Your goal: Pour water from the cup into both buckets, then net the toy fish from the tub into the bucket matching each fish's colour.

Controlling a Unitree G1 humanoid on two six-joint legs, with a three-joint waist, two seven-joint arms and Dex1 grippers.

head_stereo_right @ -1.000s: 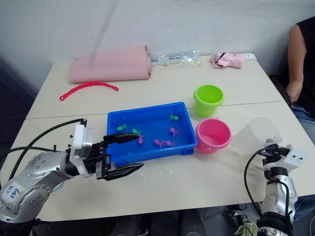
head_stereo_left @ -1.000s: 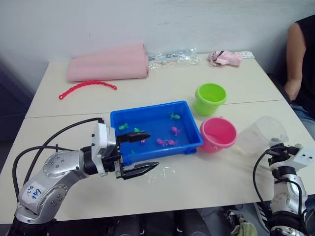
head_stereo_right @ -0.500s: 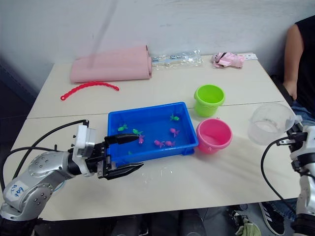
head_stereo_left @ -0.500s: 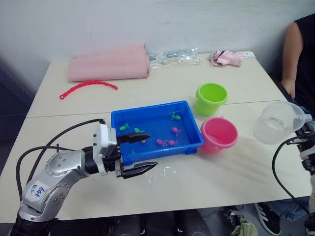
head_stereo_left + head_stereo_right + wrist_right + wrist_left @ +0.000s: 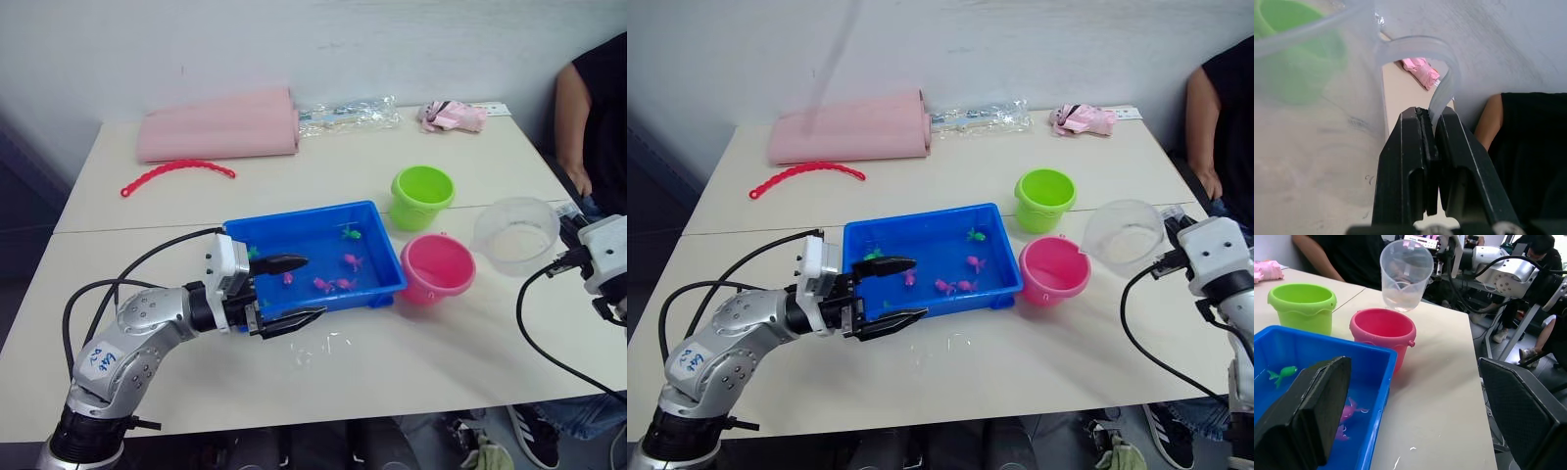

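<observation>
Pouring stage: not yet begun, judged from the cup's attitude and the buckets, which look dry inside.
Cup [image 5: 1123, 235]: held clear of the table, tipped slightly, just beside and above the pink bucket [image 5: 1053, 269]; a little water seems to sit at its bottom in the left wrist view, though that is hard to confirm.
Right gripper [image 5: 1431, 128]: fingers pressed together on the cup's clear handle loop.
Green bucket [image 5: 1045, 200]: upright behind the pink one, near the tub's far right corner.
Tub [image 5: 868, 302]: on the table between the left arm and the buckets; toy fish [image 5: 974, 262], green and pink, all lie inside it.
Left gripper [image 5: 892, 291]: fingers spread wide, holding nothing, one finger over the tub's inside and one at its near rim.
Net: cannot locate it.
Done so far: cup lifted and brought toward the pink bucket.
Left to do: both pours, then all netting and sorting by colour.
Bystander: a person's arm [image 5: 1202, 129] at the table's right edge.
</observation>
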